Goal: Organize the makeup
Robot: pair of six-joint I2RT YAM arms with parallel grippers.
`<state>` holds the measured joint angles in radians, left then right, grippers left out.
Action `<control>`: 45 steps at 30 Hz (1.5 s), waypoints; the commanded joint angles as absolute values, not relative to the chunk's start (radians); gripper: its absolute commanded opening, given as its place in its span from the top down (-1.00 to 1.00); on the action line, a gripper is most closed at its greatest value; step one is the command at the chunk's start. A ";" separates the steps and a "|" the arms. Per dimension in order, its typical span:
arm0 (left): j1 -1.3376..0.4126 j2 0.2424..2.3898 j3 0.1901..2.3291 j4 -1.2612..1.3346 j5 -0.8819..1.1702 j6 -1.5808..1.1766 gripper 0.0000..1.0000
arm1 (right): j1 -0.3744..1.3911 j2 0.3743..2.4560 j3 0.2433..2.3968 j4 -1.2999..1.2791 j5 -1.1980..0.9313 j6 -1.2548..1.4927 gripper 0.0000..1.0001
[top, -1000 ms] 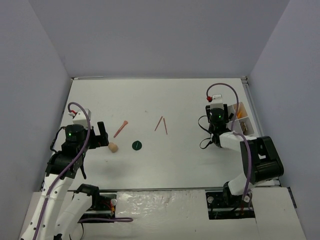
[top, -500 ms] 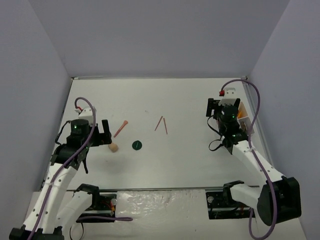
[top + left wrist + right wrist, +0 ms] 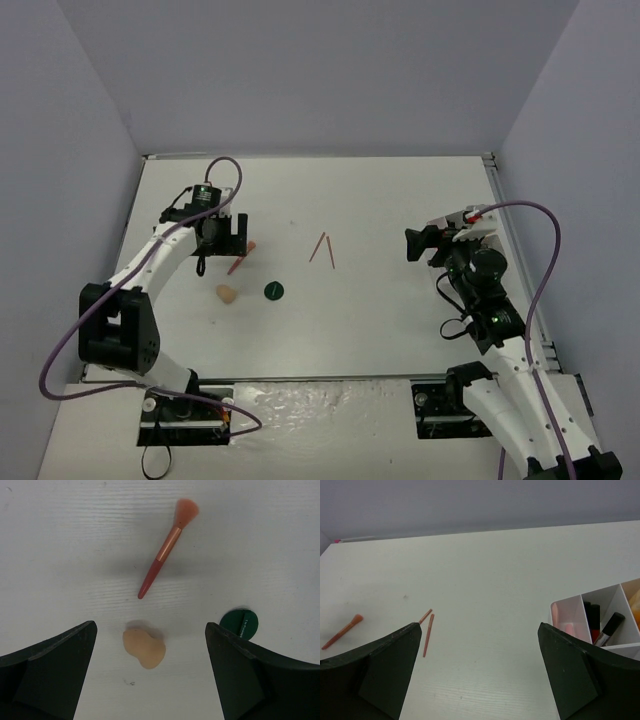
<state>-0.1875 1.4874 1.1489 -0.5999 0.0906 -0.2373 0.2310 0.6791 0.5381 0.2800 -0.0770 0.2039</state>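
Left jaws and right jaws are both spread wide, nothing gripped; brush (image 3: 165, 555) and disc (image 3: 239, 624) are spotted near the sponge (image 3: 144, 649).

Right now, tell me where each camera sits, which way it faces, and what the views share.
Top external: above and behind the arms, looking down on the table; both arms show, left pincer and right pincer.
Left wrist: on the left arm, facing straight down at brush, sponge and green disc; its two dark fingers frame the bottom corners.
Right wrist: raised, facing across the table toward the back wall, past two pencils and the tray; its fingers show likewise.
Shared: the brush appears in all three views.
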 commanded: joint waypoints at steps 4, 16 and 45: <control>-0.181 1.690 1.303 -0.617 0.139 -0.163 -0.68 | 0.236 0.562 0.517 0.299 -0.115 0.238 -1.00; -0.193 1.920 1.371 -0.589 0.162 -0.149 0.03 | 0.236 0.543 0.494 0.295 -0.095 0.248 -1.00; -0.654 1.415 1.150 0.046 0.219 -0.227 1.00 | 0.236 0.708 0.730 0.181 -0.458 0.334 -0.94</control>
<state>-0.5932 1.5097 1.2043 -0.2201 0.1629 -0.1674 0.2306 0.6545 0.6287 0.1189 -0.3004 0.2976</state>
